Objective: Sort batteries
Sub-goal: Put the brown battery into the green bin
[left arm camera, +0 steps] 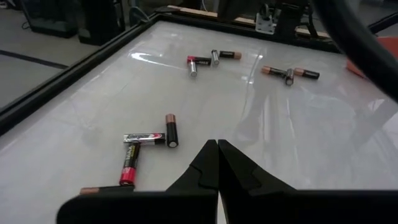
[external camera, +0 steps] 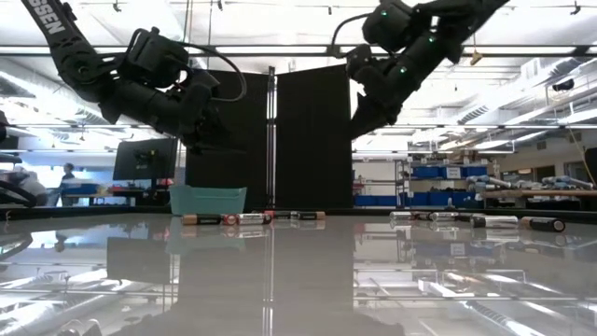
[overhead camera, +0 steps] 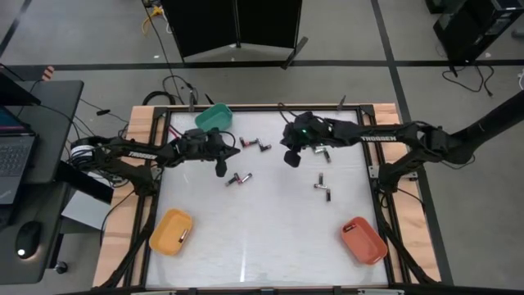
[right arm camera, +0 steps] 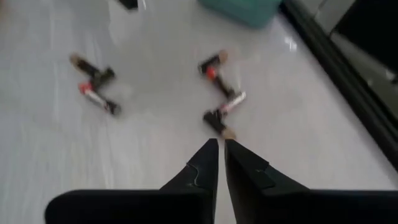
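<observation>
Batteries (overhead camera: 239, 178) mostly loose on table (overhead camera: 262, 238); sorting barely begun. Left gripper (overhead camera: 221, 169) closed, empty; right gripper (overhead camera: 291, 159) narrow, empty.

table top (overhead camera: 270, 238): smooth, glossy white, mirrors the ceiling lights
table frame (overhead camera: 139, 176): bare pale wood with dark metal rails
batteries (left arm camera: 146, 139): shiny metallic bodies with glossy printed wrap
green bin (overhead camera: 214, 117): smooth plastic
orange bin (overhead camera: 168, 232): smooth plastic
red bin (overhead camera: 364, 241): smooth plastic
left gripper (left arm camera: 217, 149): matt black fingers
</observation>
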`<state>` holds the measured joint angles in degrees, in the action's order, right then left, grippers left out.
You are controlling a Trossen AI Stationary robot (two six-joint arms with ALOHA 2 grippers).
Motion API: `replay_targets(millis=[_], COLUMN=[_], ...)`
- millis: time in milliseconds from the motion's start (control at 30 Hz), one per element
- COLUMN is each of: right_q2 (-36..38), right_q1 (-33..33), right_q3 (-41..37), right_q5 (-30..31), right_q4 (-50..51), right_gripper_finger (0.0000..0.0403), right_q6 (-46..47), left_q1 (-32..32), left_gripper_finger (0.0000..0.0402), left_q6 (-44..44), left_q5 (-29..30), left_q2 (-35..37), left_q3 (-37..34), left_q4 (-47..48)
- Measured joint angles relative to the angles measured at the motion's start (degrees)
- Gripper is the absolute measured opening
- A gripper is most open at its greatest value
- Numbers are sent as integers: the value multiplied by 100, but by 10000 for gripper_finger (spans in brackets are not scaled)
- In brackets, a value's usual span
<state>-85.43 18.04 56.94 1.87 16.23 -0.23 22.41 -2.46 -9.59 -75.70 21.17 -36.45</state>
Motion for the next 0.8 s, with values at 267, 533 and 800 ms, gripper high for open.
replay_targets(millis=[267,533,800], right_q2=[205,346,345], right_q1=[-136,-389,-421], right_q3=[547,262,-803], right_q5=[5,257,759], right_q4=[2718,4173,3923], right_gripper_finger=[84,107,106], right_q6=[731,2969,3680], left_q1=[8,7,3], left_gripper_finger=[5,6,6], left_q6=[105,110,220], left_q5=[31,36,38], left_q2=[0,0,0], left_q3=[0,0,0], left_q4=[-234,-273,-262])
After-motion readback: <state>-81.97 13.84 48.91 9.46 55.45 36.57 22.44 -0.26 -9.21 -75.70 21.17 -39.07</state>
